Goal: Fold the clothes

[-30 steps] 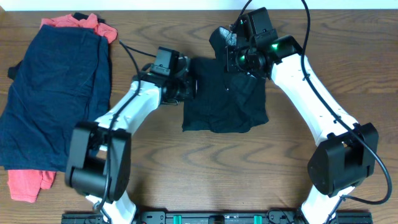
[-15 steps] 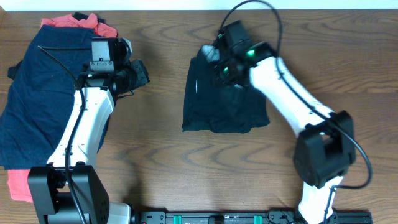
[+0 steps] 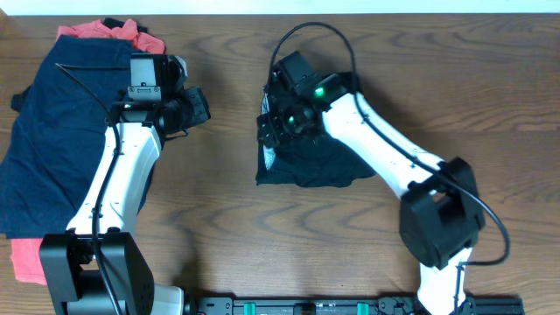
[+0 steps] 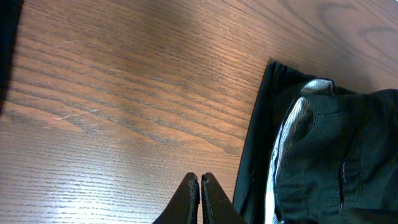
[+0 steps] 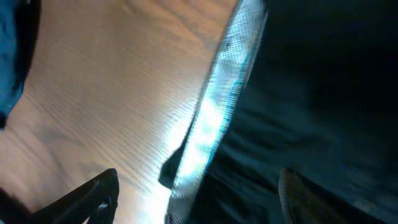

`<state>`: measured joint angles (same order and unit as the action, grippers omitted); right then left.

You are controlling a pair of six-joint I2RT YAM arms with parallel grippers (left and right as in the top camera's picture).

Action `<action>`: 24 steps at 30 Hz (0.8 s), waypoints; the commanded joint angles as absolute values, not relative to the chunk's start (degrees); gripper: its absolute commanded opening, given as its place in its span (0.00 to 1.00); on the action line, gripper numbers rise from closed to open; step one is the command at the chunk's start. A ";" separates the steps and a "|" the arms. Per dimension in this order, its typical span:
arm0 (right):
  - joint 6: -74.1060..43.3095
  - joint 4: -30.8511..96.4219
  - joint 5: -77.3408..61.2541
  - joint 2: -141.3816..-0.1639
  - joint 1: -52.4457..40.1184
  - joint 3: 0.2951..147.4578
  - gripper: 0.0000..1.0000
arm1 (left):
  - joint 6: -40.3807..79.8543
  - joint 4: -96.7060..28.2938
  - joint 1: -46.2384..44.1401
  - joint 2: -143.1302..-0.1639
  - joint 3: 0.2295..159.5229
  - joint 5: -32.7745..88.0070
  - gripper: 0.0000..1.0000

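The black shorts (image 3: 319, 162) lie folded in a compact block at the table's middle. My right gripper (image 3: 278, 122) hovers over their left edge, open. In the right wrist view its fingers (image 5: 93, 193) stand wide apart, with the pale grey waistband lining (image 5: 217, 112) and black cloth (image 5: 323, 93) lying below them. My left gripper (image 3: 197, 105) is shut and empty over bare wood, left of the shorts. In the left wrist view its gripper (image 4: 200, 180) has both tips pressed together, and the shorts (image 4: 329, 155) with their lining (image 4: 289, 134) lie just to the right.
A pile of clothes fills the table's left side: dark navy shorts (image 3: 74, 131) lie on top of a coral-red garment (image 3: 105, 31) that sticks out at the far and near ends. The table's back edge (image 3: 437, 10) runs along the top.
My right gripper swept left across the black shorts to their left edge and opened. My left arm swung away from the shorts toward the pile, then stayed put.
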<state>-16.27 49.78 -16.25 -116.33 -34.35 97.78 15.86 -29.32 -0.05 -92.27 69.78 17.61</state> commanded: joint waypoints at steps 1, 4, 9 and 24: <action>-15.59 51.27 -11.51 -112.49 -32.36 99.63 0.79 | 14.66 -29.78 0.03 -92.82 69.45 17.04 0.07; -15.22 53.19 -8.47 -113.27 -31.88 99.07 0.78 | 14.63 -29.74 0.03 -92.84 69.45 17.02 0.07; -14.50 53.34 -8.43 -115.28 -33.47 95.90 0.79 | 14.63 -29.76 0.03 -92.92 69.45 16.25 0.11; -14.11 49.41 -7.46 -118.10 -38.81 89.58 0.79 | 14.63 -32.14 0.03 -93.25 69.43 15.73 0.15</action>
<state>-14.83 49.65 -8.64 -117.97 -38.72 89.80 15.16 -31.77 -0.05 -92.27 69.78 16.29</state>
